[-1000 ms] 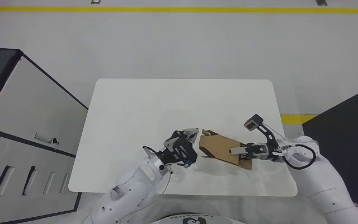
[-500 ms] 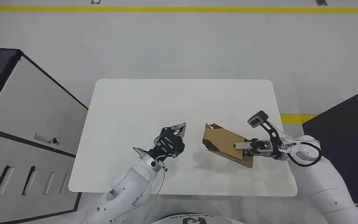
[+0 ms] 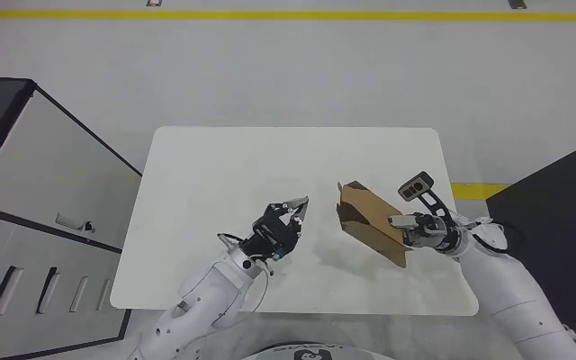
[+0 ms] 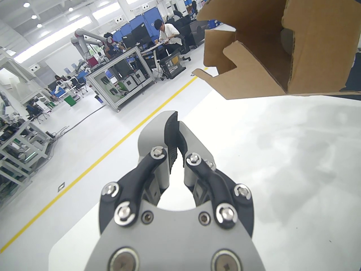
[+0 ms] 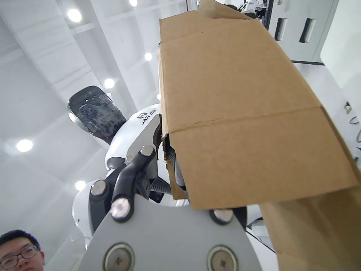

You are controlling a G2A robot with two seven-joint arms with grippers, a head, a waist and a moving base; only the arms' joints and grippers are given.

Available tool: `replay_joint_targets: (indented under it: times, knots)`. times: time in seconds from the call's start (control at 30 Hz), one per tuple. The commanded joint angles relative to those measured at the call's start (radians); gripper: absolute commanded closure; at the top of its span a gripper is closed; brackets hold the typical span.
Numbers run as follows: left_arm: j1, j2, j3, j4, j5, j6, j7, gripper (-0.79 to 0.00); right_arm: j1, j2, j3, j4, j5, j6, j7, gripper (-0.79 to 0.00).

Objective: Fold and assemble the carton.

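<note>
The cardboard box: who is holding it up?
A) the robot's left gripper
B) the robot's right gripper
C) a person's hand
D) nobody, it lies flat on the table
B. The right gripper is shut on one end of the carton and holds it tilted up, while the left gripper is shut on nothing, apart from the carton's open end.

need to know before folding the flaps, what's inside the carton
The carton shows, through its open end, bare cardboard walls and no loose item. A pale patch sits at the far end; what it is cannot be told. Flaps hide the rest.
</note>
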Motion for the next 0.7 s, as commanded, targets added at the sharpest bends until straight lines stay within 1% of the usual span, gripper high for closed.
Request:
replay_joint_targets:
  times: [0.0, 0.2, 0.27, 0.43, 0.57, 0.63, 0.67]
  knots:
    - [-0.002, -0.002, -0.004, 0.004, 0.018, 0.034, -0.022, 0.000, 0.004, 0.001, -0.002, 0.003, -0.004, -0.002, 0.000, 0.000]
    - [-0.002, -0.002, -0.004, 0.004, 0.018, 0.034, -0.022, 0.000, 0.004, 0.001, -0.002, 0.003, -0.004, -0.002, 0.000, 0.000]
    - [-0.010, -0.002, 0.002, 0.002, 0.010, 0.017, -0.011, 0.000, 0.000, -0.002, -0.006, -0.009, -0.011, 0.009, -0.032, 0.000]
    - [-0.022, -0.003, 0.011, 0.008, 0.013, -0.005, 0.002, 0.000, 0.011, -0.006, -0.011, -0.013, -0.045, 0.028, -0.007, 0.000]
    - [-0.028, -0.003, 0.016, 0.015, 0.021, -0.020, 0.010, 0.000, 0.023, -0.006, 0.000, -0.021, -0.128, -0.018, -0.026, 0.000]
    - [-0.029, -0.003, 0.017, 0.020, 0.023, -0.026, 0.013, 0.000, 0.024, -0.004, 0.013, -0.036, -0.183, -0.056, -0.047, 0.000]
    - [-0.030, -0.003, 0.017, 0.021, 0.023, -0.030, 0.016, 0.000, 0.020, -0.005, 0.018, -0.047, -0.185, -0.062, -0.054, 0.000]
